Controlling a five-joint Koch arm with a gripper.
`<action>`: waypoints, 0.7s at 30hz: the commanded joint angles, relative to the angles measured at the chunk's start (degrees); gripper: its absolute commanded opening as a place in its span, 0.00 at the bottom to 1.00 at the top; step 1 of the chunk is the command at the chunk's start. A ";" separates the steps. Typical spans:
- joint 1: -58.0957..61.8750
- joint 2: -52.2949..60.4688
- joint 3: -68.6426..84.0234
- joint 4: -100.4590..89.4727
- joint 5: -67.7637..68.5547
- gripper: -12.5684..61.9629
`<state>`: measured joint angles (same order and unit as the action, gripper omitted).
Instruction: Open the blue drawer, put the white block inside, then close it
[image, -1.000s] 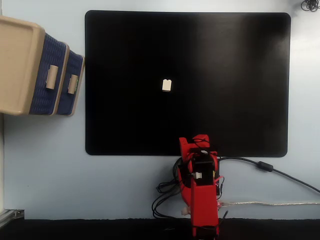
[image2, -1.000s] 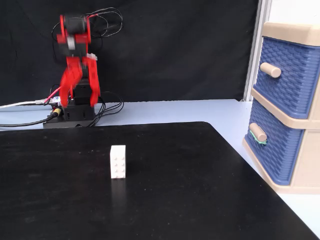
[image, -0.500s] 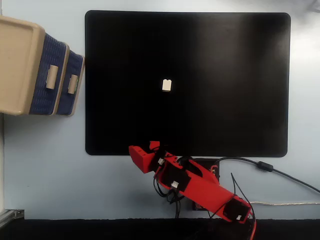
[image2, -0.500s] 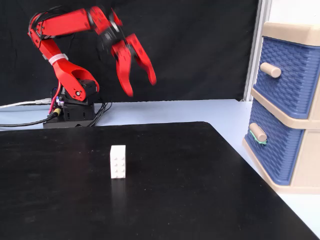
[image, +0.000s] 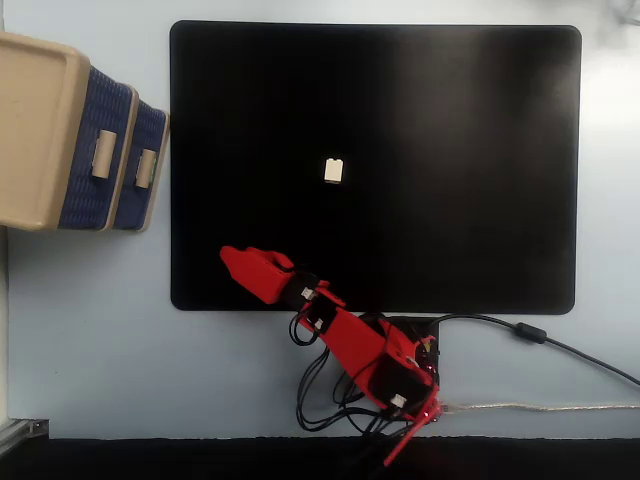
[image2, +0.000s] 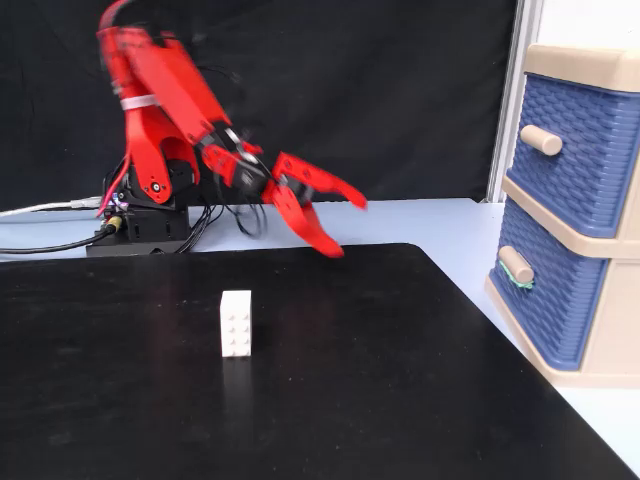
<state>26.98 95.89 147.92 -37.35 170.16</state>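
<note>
The white block (image: 335, 170) (image2: 236, 323) stands upright near the middle of the black mat (image: 470, 200) (image2: 400, 400). My red gripper (image: 232, 260) (image2: 348, 227) hangs above the mat's edge nearest the arm base, open and empty, well apart from the block. The beige cabinet (image: 35, 120) (image2: 590, 60) holds two navy drawers, both shut. The blue drawer (image: 148, 165) (image2: 550, 310) is the lower, smaller-looking one, with a beige handle (image: 146, 168) (image2: 515, 265). Its twin (image: 95, 150) (image2: 585, 150) sits above it.
The arm base (image: 400, 370) (image2: 150, 190) stands just off the mat, with cables (image: 530, 333) trailing away across the pale blue table (image: 100, 330) (image2: 440, 220). A black curtain (image2: 400, 100) hangs behind the arm.
</note>
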 joint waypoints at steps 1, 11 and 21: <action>0.62 -6.15 -5.27 -13.71 9.32 0.62; 7.47 -32.96 -33.49 -17.31 9.84 0.62; 9.14 -43.59 -51.15 -16.00 9.76 0.61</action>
<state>35.86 51.24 98.96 -49.22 178.86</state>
